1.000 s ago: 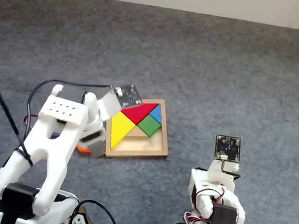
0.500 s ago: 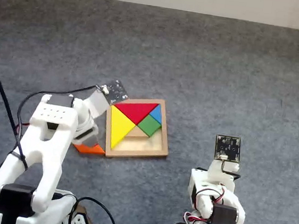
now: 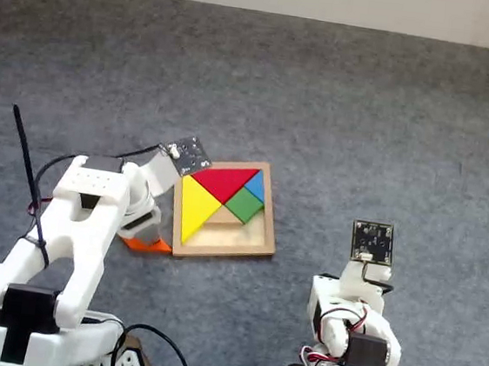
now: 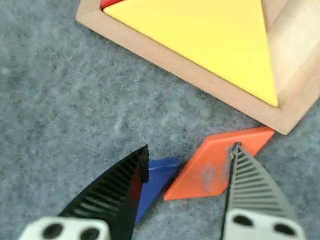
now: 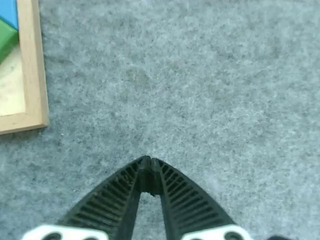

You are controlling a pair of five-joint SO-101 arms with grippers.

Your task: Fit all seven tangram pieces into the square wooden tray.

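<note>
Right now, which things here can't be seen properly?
High view: the left arm covers most of the orange piece beside the tray.
Left wrist view: the black finger of the left gripper hides part of the dark blue piece.
Both wrist views: the picture edge cuts off most of the tray.

Robotics lab bench: grey felt tabletop (image 3: 367, 100), exposed arm cables (image 3: 26, 173).
</note>
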